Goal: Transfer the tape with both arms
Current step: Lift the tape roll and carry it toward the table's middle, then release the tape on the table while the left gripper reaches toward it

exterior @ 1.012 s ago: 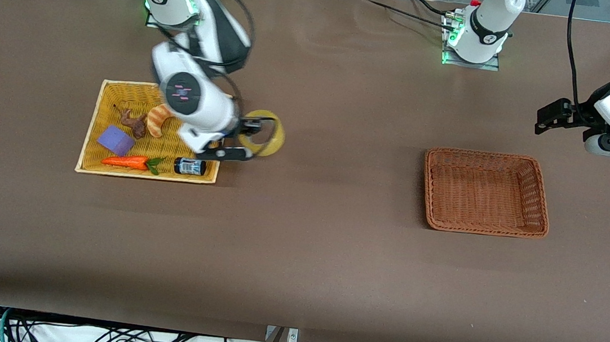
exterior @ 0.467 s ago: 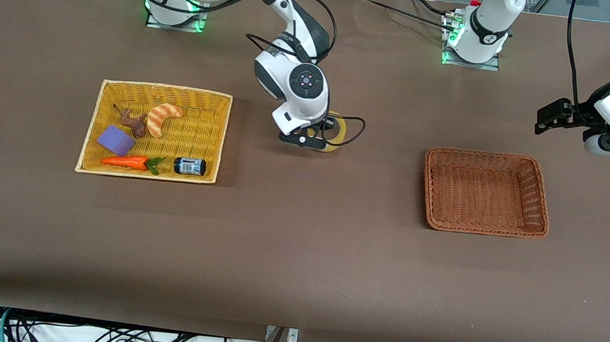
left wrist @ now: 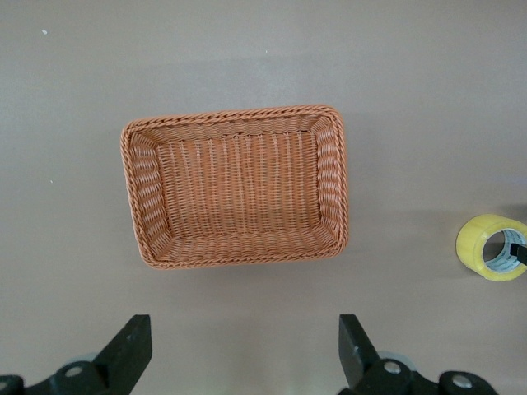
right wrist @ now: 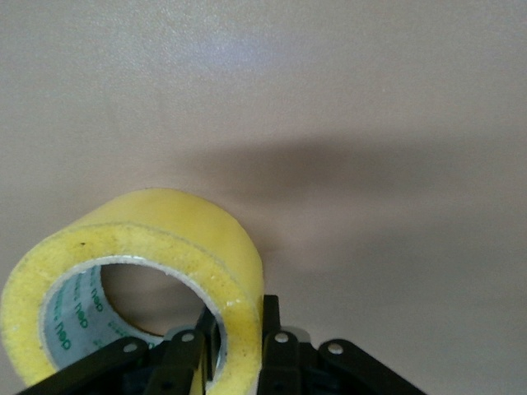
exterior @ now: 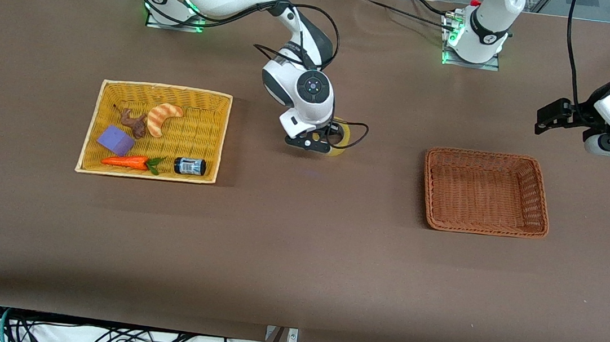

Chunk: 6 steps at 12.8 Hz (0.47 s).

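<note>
Front view for the layout: find the right tool (exterior: 324,141) over bare worktop (exterior: 295,260) between the yellow tray (exterior: 95,126) and the brown basket (exterior: 539,218), closed tight on the tape (exterior: 344,135), with one finger inside the hollow core and one outside, pinching a single wall of the ring. Find the left tool (exterior: 544,118) waiting up in the air at the left arm's end of the worktop, looking down on the basket, spread fully wide and holding nothing. Judge the thin pinch as the main risk: could let the roll swing or twist around the fingers, or slip free and roll away on its edge. Expect trouble at the handover too: with part of the wall already taken up by one tool, little room for the other without a knock between fingers. Watch also for a release from height, likely to bounce the roll out of reach of both arms. Cannot tell whether the roll touches the worktop or hangs just above it; only a soft shadow near it in the right wrist view. Cannot see the right tool's fingertips in the front view, covered by wrist and roll; cut off at the frame edge in the right wrist view, along with part of the ring. Cannot make out the small brown thing (exterior: 133,122) in the tray.
</note>
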{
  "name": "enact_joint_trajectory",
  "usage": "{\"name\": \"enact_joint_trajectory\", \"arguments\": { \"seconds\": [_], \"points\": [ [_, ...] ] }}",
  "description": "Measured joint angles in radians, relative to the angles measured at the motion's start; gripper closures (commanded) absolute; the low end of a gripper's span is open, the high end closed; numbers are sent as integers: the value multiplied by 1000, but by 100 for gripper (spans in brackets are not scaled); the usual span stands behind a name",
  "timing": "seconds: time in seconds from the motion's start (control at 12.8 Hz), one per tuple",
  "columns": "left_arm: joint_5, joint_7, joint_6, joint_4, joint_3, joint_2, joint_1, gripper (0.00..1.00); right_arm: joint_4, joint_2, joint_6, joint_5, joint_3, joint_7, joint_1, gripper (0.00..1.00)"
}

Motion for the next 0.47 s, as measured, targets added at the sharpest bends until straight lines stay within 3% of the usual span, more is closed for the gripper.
{"name": "enact_joint_trajectory", "arguments": {
  "seconds": [0.08, 0.31, 0.47],
  "points": [
    [0, 0, 0, 0, 0, 0, 0, 0, 2, 0, 1, 0, -1, 0, 0, 0],
    [0, 0, 0, 0, 0, 0, 0, 0, 33, -21, -5, 10, -4, 1, -10, 0],
    [0, 0, 0, 0, 0, 0, 0, 0, 55, -92, -78, 54, -5, 1, -47, 0]
  ]
}}
